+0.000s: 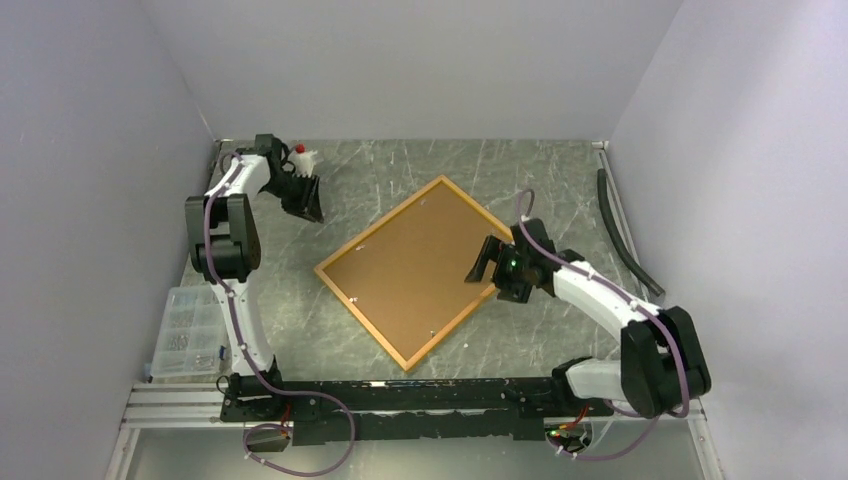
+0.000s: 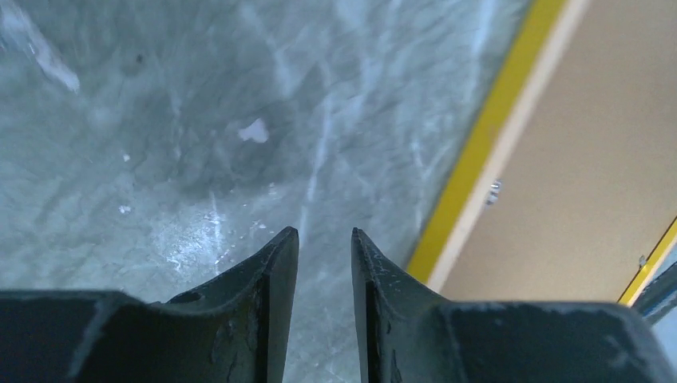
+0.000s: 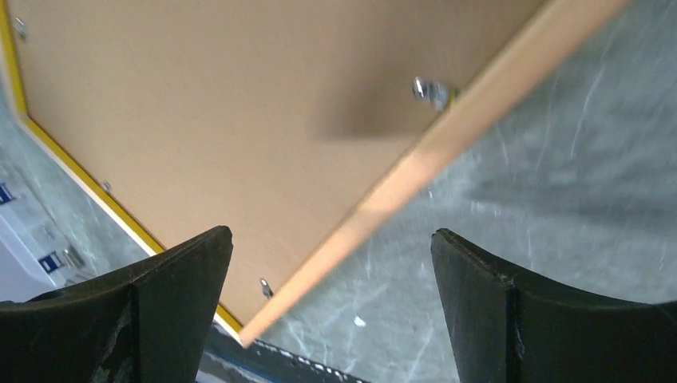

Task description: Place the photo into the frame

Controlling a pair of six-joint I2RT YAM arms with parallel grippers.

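Lying back up on the grey marbled surface point(image 1: 420, 170), the frame point(image 3: 399, 179) shows its brown backing board point(image 1: 410, 265), the right jaws gaping wide and empty over the frame's near-right rail, the left jaws narrowly parted, holding nothing, above the surface beyond the frame's far-left side.

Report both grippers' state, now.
Left gripper: narrowly open, holding nothing.
Right gripper: wide open over the edge of the frame, holding nothing.
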